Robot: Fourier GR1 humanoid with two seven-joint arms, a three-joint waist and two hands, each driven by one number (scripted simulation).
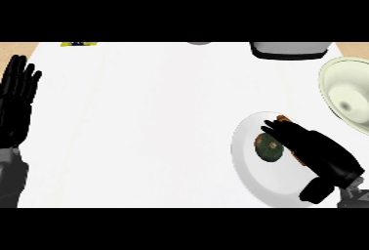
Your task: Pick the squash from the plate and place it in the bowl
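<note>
A dark green squash lies on the white plate at the lower right of the counter. My right hand is over the plate, just right of the squash, its fingers stretched out above the squash's right side. A small brown patch shows at the fingers' far edge. The pale cream bowl stands at the right edge, beyond the plate. My left hand rests open at the far left edge, fingers pointing up.
A grey-and-white appliance stands at the back right, close to the bowl. A small yellow-green item lies at the back left edge. A grey object peeks in at the back middle.
</note>
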